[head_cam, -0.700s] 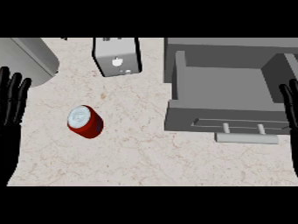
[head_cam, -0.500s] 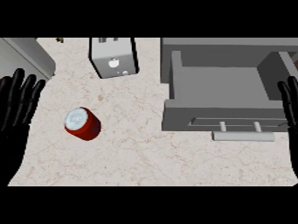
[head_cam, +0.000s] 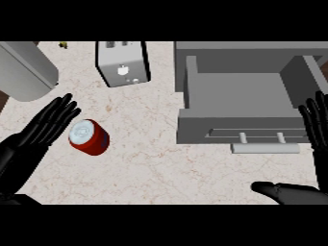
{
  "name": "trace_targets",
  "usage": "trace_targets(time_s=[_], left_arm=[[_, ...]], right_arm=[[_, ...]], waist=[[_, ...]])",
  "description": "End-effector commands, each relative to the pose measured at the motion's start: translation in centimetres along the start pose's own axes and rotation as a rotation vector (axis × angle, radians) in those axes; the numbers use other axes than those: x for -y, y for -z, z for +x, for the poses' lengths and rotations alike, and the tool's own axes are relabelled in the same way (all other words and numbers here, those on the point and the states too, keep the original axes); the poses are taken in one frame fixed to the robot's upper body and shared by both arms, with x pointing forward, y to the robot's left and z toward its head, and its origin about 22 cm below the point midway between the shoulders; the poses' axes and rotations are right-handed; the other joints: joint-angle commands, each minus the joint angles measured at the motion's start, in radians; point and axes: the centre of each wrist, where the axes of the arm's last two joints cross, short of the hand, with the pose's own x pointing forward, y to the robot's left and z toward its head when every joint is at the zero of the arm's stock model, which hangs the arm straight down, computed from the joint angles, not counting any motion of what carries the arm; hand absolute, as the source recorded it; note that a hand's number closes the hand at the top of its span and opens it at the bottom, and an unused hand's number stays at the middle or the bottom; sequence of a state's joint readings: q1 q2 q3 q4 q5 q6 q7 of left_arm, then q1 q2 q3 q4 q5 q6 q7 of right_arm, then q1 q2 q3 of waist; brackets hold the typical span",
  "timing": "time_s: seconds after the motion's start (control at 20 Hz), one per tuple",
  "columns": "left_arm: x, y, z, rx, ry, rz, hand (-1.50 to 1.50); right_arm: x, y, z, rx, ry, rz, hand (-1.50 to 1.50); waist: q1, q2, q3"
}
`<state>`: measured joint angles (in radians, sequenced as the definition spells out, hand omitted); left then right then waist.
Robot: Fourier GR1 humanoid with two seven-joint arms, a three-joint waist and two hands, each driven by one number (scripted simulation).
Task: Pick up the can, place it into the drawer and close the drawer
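A red can (head_cam: 89, 139) with a pale top stands on the marble counter, left of centre. My left hand (head_cam: 44, 126) is open with straight fingers, just left of the can and nearly touching its rim. The grey drawer (head_cam: 246, 104) stands pulled open at the right, nothing inside it, with a light handle (head_cam: 264, 148) on its front. My right hand (head_cam: 324, 126) is open at the right edge, fingers up, beside the drawer's front corner; its thumb (head_cam: 283, 191) shows low in the view.
A silver toaster (head_cam: 124, 63) stands at the back, left of the drawer. A large grey rounded object (head_cam: 14, 69) fills the back left corner. A tiny yellow thing (head_cam: 63, 45) lies at the rear edge. Dark floor shows past the counter's left side.
My left hand has moved right and forward, from the counter's left edge to beside the can. The right hand has come slightly inward. The can has not moved.
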<state>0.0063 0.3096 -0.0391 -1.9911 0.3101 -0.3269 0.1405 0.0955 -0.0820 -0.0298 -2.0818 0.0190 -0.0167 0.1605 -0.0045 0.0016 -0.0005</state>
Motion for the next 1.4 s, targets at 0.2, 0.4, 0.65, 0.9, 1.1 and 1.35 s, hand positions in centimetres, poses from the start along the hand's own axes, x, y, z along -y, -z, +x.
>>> trace_targets(time_s=[0.2, 0.4, 0.65, 0.9, 1.1, 1.35], left_arm=[[-3.4, -1.2, 2.6, -0.060, -0.009, -0.046, -1.50], [-2.6, -0.6, 2.1, -0.089, -0.070, 0.006, -1.50], [-2.5, -0.6, -0.8, -0.130, -0.061, 0.030, -1.50], [-2.1, 0.7, -2.0, -0.123, -0.049, 0.044, -1.50], [-5.0, 1.4, -1.8, -0.131, -0.068, 0.052, -1.50], [-3.8, -0.6, -6.0, -0.148, -0.056, 0.050, -1.50]], right_arm=[[1.4, -0.7, -0.5, -0.063, -0.009, -0.042, -1.50], [2.2, -3.2, 0.3, -0.040, -0.001, -0.010, -1.50], [2.8, -2.9, -0.8, -0.066, -0.007, -0.016, -1.50], [1.5, -4.0, -2.0, -0.066, 0.008, -0.023, -1.50], [1.9, -5.3, -1.7, -0.053, -0.030, -0.019, -1.50], [4.6, -4.4, -1.1, -0.055, -0.016, -0.024, -1.50]], waist=[[0.005, -0.002, 0.001], [0.000, -0.003, 0.001], [0.001, -0.002, 0.001], [0.000, -0.002, 0.000], [-0.003, -0.002, 0.000], [0.000, -0.002, 0.000]])
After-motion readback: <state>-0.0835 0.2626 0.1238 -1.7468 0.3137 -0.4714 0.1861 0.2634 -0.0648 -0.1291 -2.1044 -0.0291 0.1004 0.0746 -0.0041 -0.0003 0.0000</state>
